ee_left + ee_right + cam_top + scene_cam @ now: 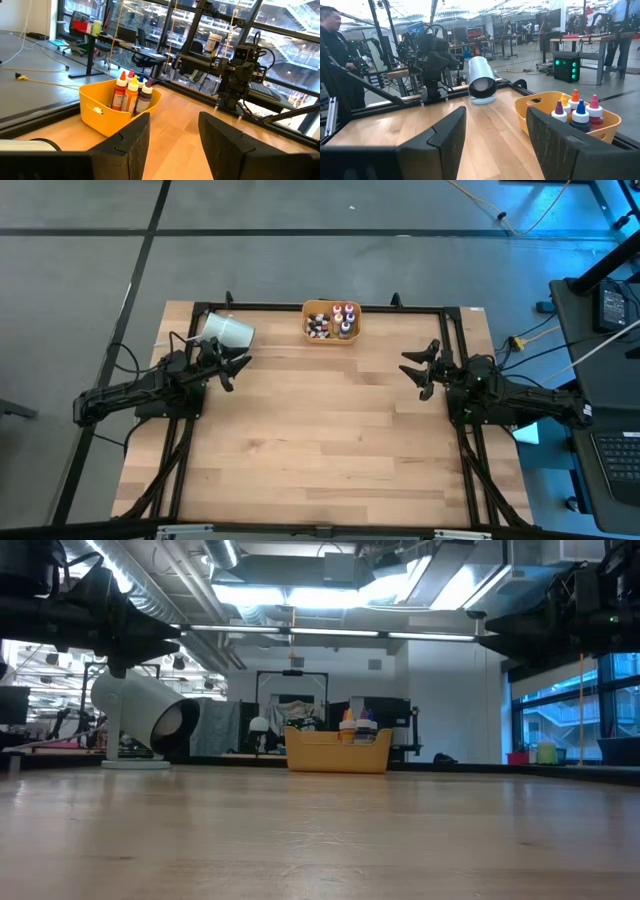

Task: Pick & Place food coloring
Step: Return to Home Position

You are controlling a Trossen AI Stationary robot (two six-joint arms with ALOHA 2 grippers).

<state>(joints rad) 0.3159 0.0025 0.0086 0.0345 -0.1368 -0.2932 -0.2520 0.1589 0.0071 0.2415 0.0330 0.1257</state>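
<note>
The food coloring (pixel 333 320) is several small bottles with red, orange, purple and white caps, standing upright in an orange bin (pixel 331 341) at the middle of the table's far edge. They also show in the left wrist view (pixel 131 93) and the right wrist view (pixel 575 112). My left gripper (pixel 238 372) hovers open at the table's left side, pointing level toward the centre. My right gripper (pixel 410 372) hovers open at the right side, facing it. Both are well short of the bin, with nothing between their fingers.
A large white lamp stands on its base near the far left corner, just beyond my left gripper, its head toward the table's middle (pixel 481 80). Bare wood stretches between the two arms. A person (pixel 332 35) stands beyond the table's left side.
</note>
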